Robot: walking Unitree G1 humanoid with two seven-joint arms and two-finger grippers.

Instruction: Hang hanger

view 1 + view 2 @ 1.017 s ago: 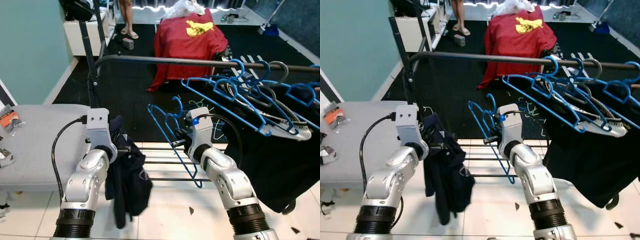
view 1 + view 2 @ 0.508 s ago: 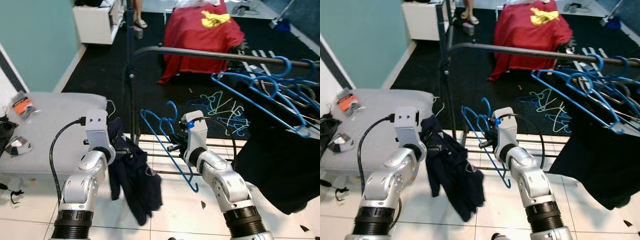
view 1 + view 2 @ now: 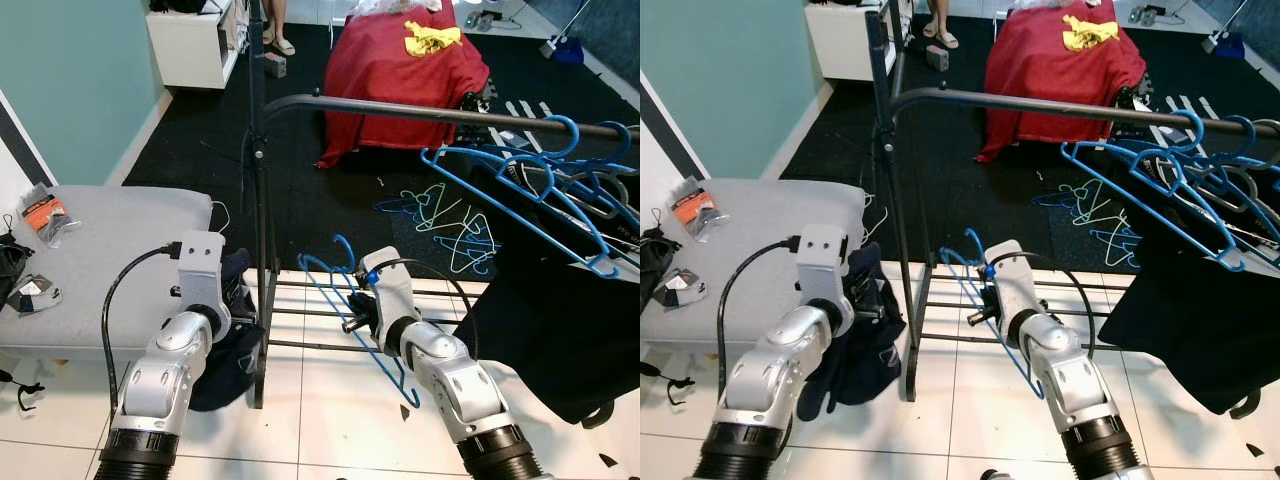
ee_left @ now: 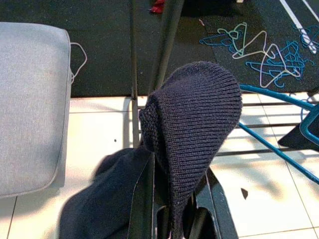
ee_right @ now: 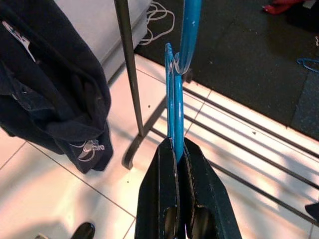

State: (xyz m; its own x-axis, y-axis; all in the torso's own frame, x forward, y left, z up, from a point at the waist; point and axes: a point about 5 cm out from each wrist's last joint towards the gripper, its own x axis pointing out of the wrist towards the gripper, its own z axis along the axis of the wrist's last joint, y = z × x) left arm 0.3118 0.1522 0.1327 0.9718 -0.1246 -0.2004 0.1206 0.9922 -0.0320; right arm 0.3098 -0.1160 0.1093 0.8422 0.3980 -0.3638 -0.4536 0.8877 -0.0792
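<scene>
Counts for your log. One black clothes rail (image 3: 420,112) crosses from 11 to 3 o'clock. You have at least three blue hangers (image 3: 520,170) hooked on it at 2 o'clock; overlap prevents an exact count. One blue hanger (image 5: 175,107) is clamped in the right gripper (image 5: 175,149). One dark knit garment (image 4: 192,124) is clamped in the left gripper (image 4: 169,199). One loose heap of pale hangers (image 3: 445,215) on the carpet, number unreadable. One red cloth (image 3: 400,75) at 12 o'clock. One grey cushion (image 3: 90,250) at 9 o'clock.

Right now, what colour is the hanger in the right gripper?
Blue. The hanger shows best in the right wrist view, pinched in the right gripper.
</scene>
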